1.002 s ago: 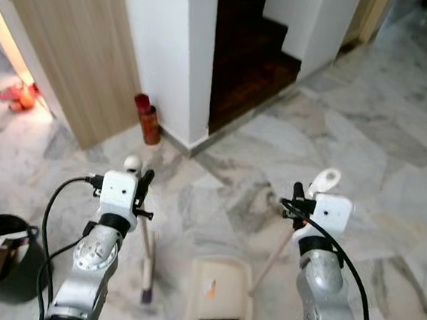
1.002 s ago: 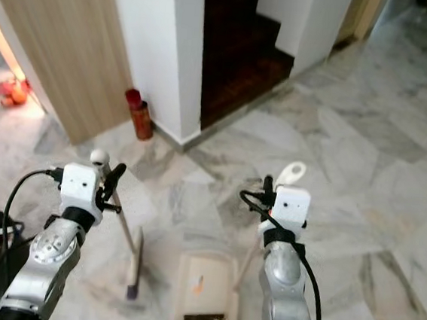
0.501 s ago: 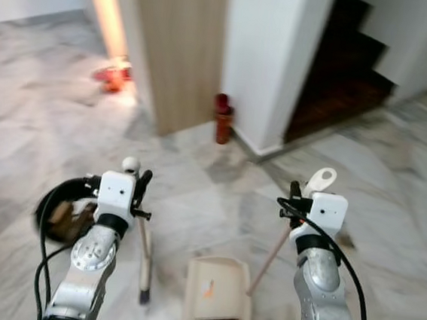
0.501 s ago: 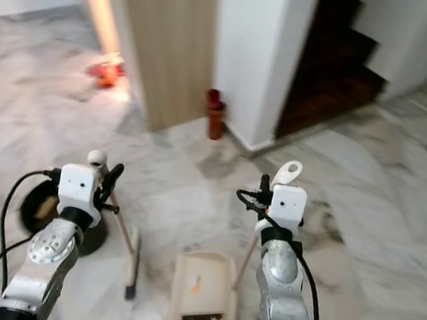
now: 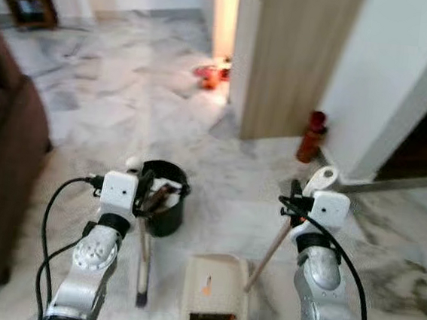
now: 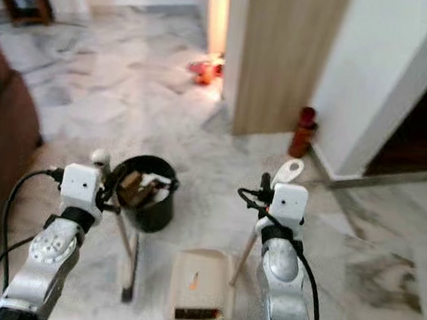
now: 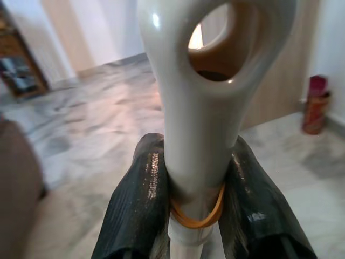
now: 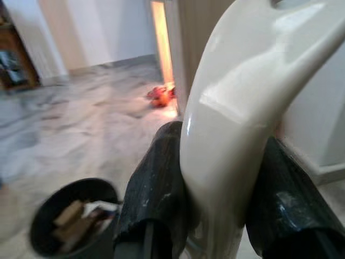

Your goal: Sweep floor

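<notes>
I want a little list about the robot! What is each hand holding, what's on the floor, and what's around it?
left gripper: shut on the broom handle
right gripper: shut on the dustpan handle
broom head: on the marble floor, left of the dustpan
dustpan: flat on the floor between the arms
black bin: ahead of the broom, with scraps inside
red canister: by the wooden panel
brown sofa: on the robot's left

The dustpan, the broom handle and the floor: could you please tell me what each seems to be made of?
Dustpan: probably plastic, plain cream and moulded. Broom handle: likely glossy plastic, with bright highlights. Floor: looks like polished marble or marble-look tile, grey-veined.
</notes>
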Controlling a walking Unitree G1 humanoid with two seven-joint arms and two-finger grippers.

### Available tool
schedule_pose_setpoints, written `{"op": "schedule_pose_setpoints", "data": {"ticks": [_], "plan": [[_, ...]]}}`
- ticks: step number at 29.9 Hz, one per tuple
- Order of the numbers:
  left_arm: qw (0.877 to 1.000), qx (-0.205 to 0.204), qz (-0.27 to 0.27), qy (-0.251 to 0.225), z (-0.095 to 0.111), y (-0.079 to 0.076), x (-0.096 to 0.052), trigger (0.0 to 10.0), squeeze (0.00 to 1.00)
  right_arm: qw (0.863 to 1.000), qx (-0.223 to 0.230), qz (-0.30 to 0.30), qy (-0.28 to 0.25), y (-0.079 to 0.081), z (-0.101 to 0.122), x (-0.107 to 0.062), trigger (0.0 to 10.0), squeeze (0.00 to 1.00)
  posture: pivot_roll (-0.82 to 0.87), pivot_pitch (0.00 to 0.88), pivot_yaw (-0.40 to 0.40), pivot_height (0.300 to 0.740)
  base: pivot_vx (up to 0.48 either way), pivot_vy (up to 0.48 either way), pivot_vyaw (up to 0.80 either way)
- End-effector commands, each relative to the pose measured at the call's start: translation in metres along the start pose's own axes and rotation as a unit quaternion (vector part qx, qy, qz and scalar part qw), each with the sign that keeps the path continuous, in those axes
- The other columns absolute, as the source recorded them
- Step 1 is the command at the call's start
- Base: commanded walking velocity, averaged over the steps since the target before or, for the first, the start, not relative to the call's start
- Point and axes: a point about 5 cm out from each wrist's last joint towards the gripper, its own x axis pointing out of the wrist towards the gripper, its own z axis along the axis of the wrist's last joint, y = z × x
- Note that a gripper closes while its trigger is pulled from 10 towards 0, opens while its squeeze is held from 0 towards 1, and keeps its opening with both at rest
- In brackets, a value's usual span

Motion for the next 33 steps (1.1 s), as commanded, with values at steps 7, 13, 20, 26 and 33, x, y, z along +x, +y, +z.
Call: {"op": "schedule_pose_setpoints", "data": {"ticks": [7,13,20,26,33], "plan": [[1.0,0.0,-0.007,-0.019,0.0087,-0.0019,0.0011,10.0,0.0,1.0,0.006,-0.001,-0.017,-0.0003,0.0078,0.0026,10.0,0.0,0.09,0.076,0.049,0.74,0.0,0.0,0.0],[1.0,0.001,-0.006,-0.017,0.0087,-0.0012,0.0013,10.0,0.0,1.0,0.005,0.003,-0.015,0.0012,0.0074,0.0032,10.0,0.0,0.1,0.077,0.05,0.74,0.0,0.148,0.0],[1.0,0.0,-0.008,-0.017,0.0087,-0.001,0.0011,10.0,0.0,1.0,0.004,0.005,-0.015,0.0019,0.0075,0.003,10.0,0.0,0.1,0.077,0.051,0.74,0.0,0.305,0.33],[1.0,0.003,-0.007,-0.018,0.009,-0.0008,0.0007,10.0,0.0,1.0,0.011,0.006,-0.008,0.0024,0.0056,0.0024,10.0,0.0,0.09,0.077,0.052,0.74,0.0,0.254,0.0],[1.0,0.003,-0.011,-0.019,0.0089,-0.002,0.0003,10.0,0.0,1.0,0.014,0.007,-0.007,0.0032,0.005,0.0024,10.0,0.0,0.1,0.076,0.054,0.74,0.0,0.0,0.0]]}}
